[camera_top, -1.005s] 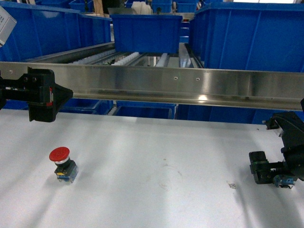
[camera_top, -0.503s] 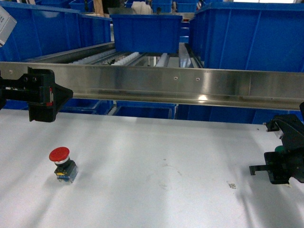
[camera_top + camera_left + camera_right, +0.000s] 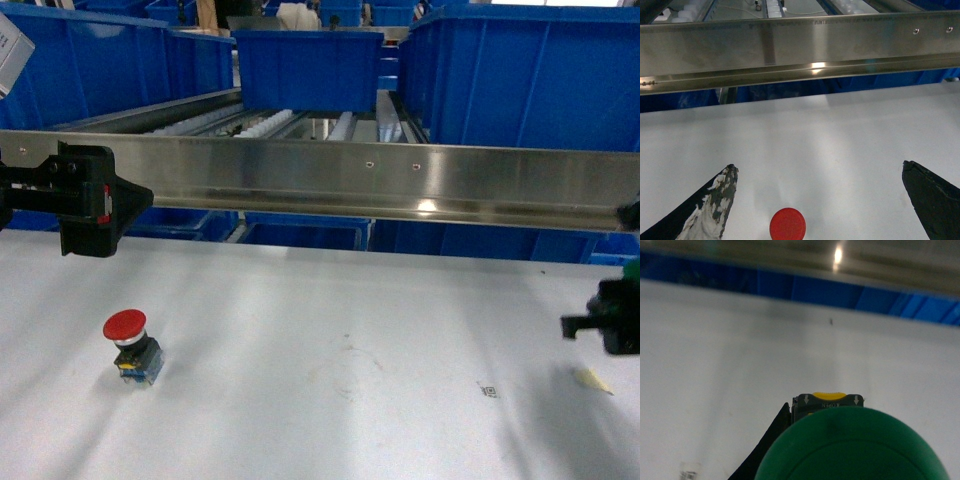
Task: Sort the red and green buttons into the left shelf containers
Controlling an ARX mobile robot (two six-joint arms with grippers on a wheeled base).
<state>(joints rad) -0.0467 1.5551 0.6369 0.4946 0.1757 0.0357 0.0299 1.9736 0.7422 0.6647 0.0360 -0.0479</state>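
Observation:
The red button [image 3: 126, 327] stands upright on the white table at the left, its cap [image 3: 787, 226] low between the fingers in the left wrist view. My left gripper [image 3: 818, 166] is open and hovers above and behind it, touching nothing. At the far right edge my right gripper [image 3: 603, 326] is shut on the green button [image 3: 850, 447], held off the table; its dark base with a yellow tab [image 3: 828, 399] points away. One black finger [image 3: 767, 447] shows beside it. A large blue bin [image 3: 90, 60] sits on the left shelf.
A steel rail [image 3: 350, 175] runs across in front of the roller shelves. More blue bins stand at the centre back [image 3: 310, 65] and right [image 3: 520, 80]. A small paper scrap [image 3: 595, 380] and a tiny printed marker [image 3: 489, 390] lie on the table [image 3: 340, 300].
My right gripper has lifted the green button off the table and moved up and to the right, uncovering the paper scrap. The left arm and the red button have not moved.

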